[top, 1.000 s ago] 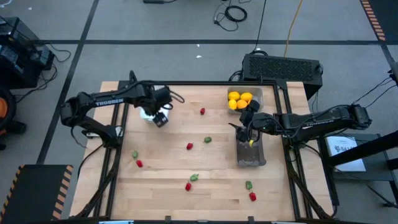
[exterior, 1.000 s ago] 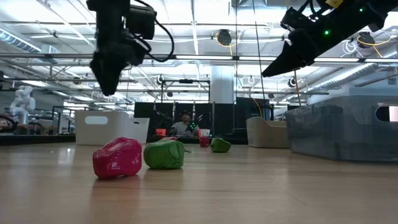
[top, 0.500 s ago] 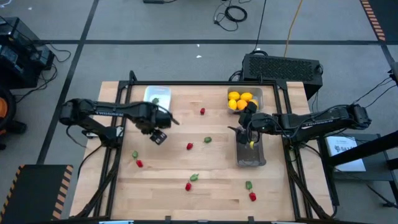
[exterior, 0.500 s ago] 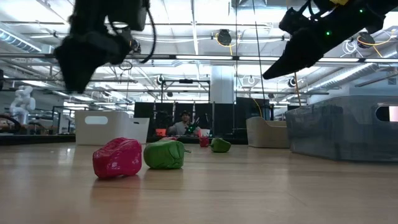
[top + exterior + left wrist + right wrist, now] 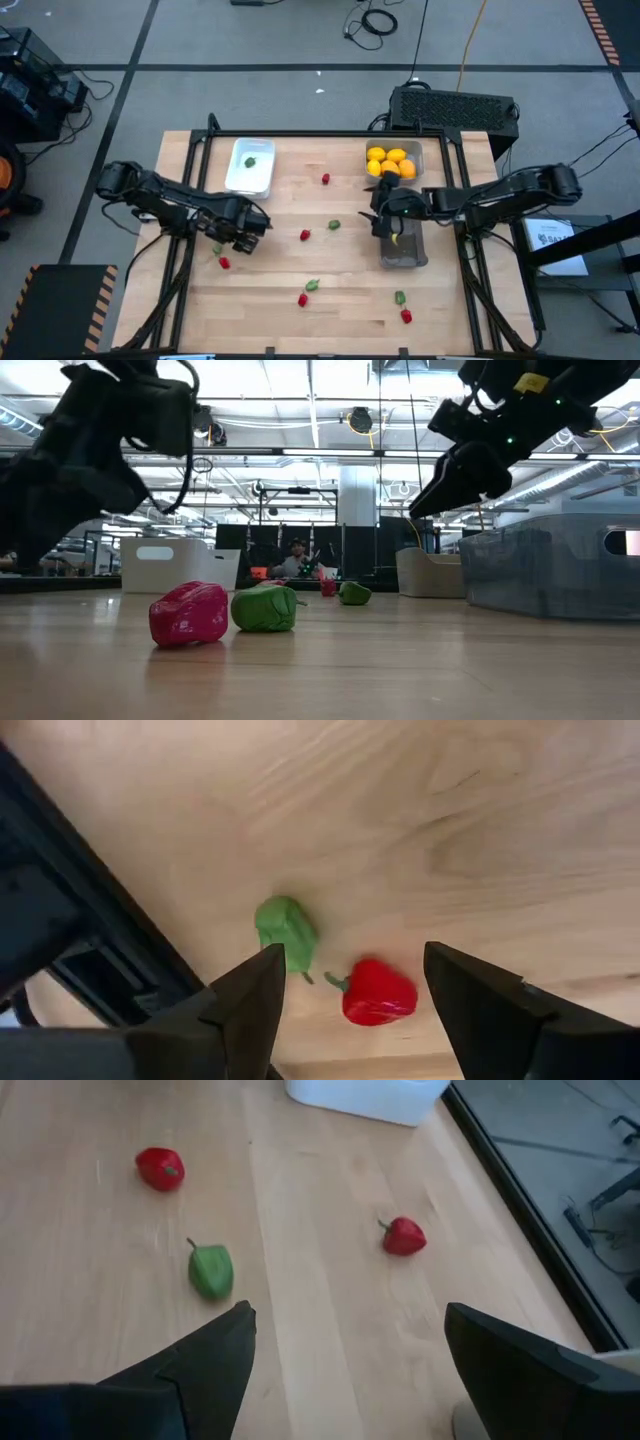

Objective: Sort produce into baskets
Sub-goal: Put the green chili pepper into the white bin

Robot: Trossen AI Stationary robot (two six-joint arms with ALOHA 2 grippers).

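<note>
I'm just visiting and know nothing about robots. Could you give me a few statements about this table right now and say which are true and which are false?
1. The yellow fruits sit in a basket at the table's far edge. True.
2. The white basket holds red pieces. False: only a green piece shows in it.
3. The left tool is open above a green piece and a red piece. True.
4. The right tool grips a red piece. False: it is open and empty.

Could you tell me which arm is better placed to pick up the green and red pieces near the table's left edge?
Left. The left gripper hangs open right beside the green piece and red piece; the right gripper is across the table by the dark grey basket.
</note>
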